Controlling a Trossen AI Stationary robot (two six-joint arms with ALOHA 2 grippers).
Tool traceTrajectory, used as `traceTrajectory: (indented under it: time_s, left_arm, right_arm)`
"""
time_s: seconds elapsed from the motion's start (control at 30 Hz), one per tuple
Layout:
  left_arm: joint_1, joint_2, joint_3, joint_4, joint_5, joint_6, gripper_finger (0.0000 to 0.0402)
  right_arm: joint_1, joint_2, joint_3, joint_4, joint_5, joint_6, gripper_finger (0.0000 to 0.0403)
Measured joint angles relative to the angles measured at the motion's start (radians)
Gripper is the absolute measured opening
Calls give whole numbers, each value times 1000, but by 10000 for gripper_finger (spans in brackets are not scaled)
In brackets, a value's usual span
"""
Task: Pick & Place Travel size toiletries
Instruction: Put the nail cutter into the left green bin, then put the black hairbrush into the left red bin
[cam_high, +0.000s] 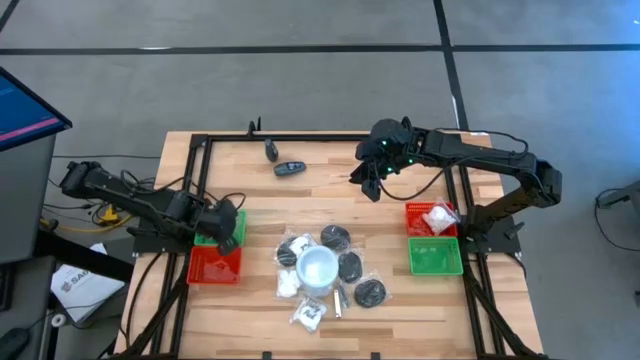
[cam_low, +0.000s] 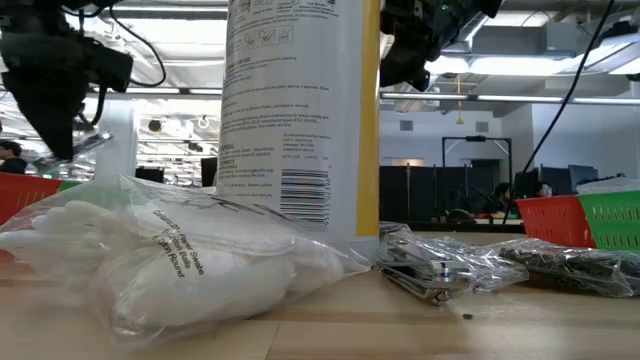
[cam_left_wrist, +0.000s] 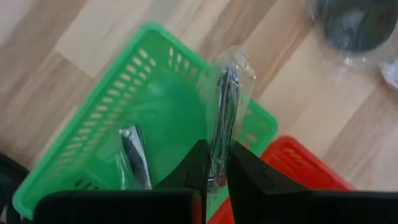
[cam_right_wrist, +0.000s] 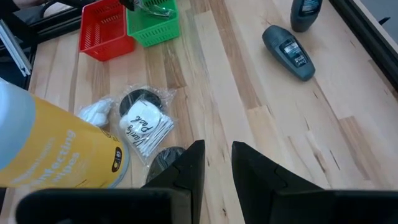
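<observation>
My left gripper (cam_left_wrist: 216, 149) hangs over the left green tray (cam_left_wrist: 155, 93) and is shut on a thin silvery stick in a clear wrapper (cam_left_wrist: 225, 99). A second wrapped silvery piece (cam_left_wrist: 133, 163) lies in that tray, and a red tray (cam_left_wrist: 298, 165) adjoins it. The other travel size toiletries, black discs and white wrapped pieces (cam_high: 335, 262), lie loose in the middle of the table. My right gripper (cam_high: 365, 182) hovers above the far middle of the table. It is open by a narrow gap (cam_right_wrist: 217, 155) with nothing between its fingers. My left gripper pinches the wrapped silvery stick near one end (cam_left_wrist: 219, 140) between its two fingers. The fingers come from above, pointing steeply down, and lie along the stick. The stick reaches out past the fingertips toward the green tray. Whether its far end touches the tray I cannot tell.
A tall white and yellow can (cam_right_wrist: 56, 149) stands among the loose items. Two dark oblong bottles (cam_high: 290, 168) lie near the far edge. At the right stand a red tray (cam_high: 432, 218) holding a white wrapped piece and a green tray (cam_high: 436, 256). Black frame rails (cam_high: 300, 138) border the table.
</observation>
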Motion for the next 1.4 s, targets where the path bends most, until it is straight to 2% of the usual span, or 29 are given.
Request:
traceTrajectory:
  time_s: [0.57,1.1,1.4]
  left_arm:
    - [0,0,0,-101,68,-22,48]
    - [0,0,0,-103,13,-21,131]
    - [0,0,0,-24,13,-22,137]
  right_arm:
    - [0,0,0,-9,0,0,72]
    - [8,0,0,-11,0,11,72]
    - [51,0,0,-79,0,10,72]
